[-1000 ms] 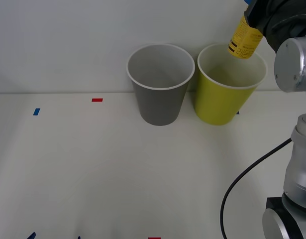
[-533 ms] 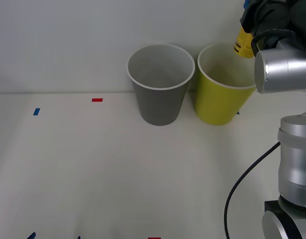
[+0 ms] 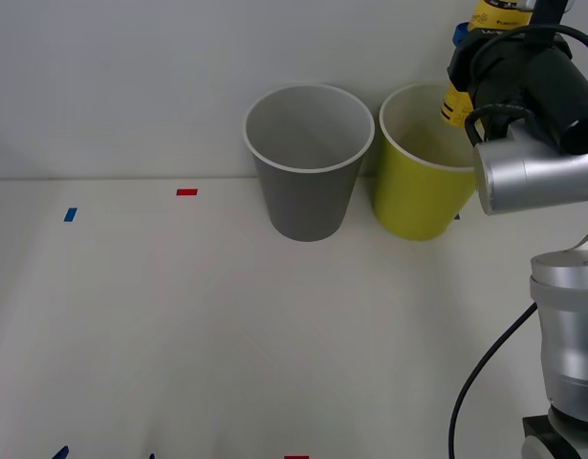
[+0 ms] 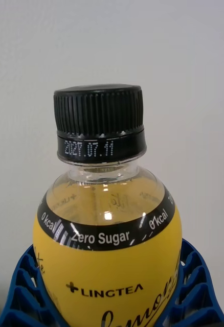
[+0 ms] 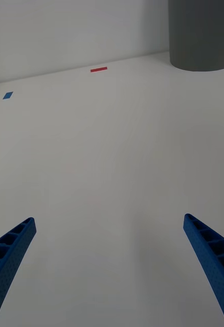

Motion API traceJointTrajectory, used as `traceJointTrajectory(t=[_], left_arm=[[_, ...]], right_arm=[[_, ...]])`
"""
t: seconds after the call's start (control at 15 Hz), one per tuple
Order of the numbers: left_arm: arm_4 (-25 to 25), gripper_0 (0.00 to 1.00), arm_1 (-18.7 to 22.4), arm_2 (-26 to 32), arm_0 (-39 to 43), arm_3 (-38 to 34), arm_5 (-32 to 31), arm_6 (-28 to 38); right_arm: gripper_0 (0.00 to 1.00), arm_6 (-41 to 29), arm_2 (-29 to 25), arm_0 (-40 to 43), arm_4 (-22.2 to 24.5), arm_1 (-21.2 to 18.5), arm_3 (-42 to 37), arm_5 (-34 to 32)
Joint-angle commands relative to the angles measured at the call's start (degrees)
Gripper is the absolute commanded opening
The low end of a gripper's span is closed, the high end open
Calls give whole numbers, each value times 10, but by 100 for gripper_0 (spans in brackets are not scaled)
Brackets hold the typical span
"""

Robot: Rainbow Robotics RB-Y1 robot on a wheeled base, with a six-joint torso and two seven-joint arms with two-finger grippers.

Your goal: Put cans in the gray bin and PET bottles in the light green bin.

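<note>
**Bottle held above the green bin**

The right gripper (image 4: 109, 306) clamps the PET bottle (image 4: 106, 235) over the light green bin (image 3: 418, 196); the arm hides most of it. The left gripper (image 5: 109, 265) is spread wide. The gray bin (image 3: 308, 191) is alongside.

The right arm (image 3: 533, 143) hid most of the PET bottle (image 3: 455, 103) and the light green bin's (image 3: 418, 196) right side; the gray bin's (image 5: 201, 36) top was in full view.
</note>
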Motion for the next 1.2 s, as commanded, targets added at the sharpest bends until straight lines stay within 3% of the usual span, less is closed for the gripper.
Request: traceJointTrajectory(t=[0.07, 0.27, 0.4, 0.47, 0.67, 0.87, 1.2], left_arm=[[0, 100, 0, 0, 0, 0, 0, 0], [0, 100, 0, 0, 0, 0, 0, 0], [0, 100, 0, 0, 0, 0, 0, 0], [0, 100, 0, 0, 0, 0, 0, 0], [0, 100, 0, 0, 0, 0, 0, 0], [0, 100, 0, 0, 0, 0, 0, 0], [0, 100, 0, 0, 0, 0, 0, 0]], right_arm=[[0, -10, -1, 0, 0, -4, 0, -5], [0, -16, -1, 1, 0, -12, 0, -16], [90, -21, -1, 0, -1, -12, 0, -17], [100, -23, -1, 0, -2, -9, 0, -16], [100, -24, -1, 1, 2, 17, -7, -12], [100, -14, 2, 21, 19, 58, -68, 47], [100, -12, 54, 151, 19, 47, -200, 46]])
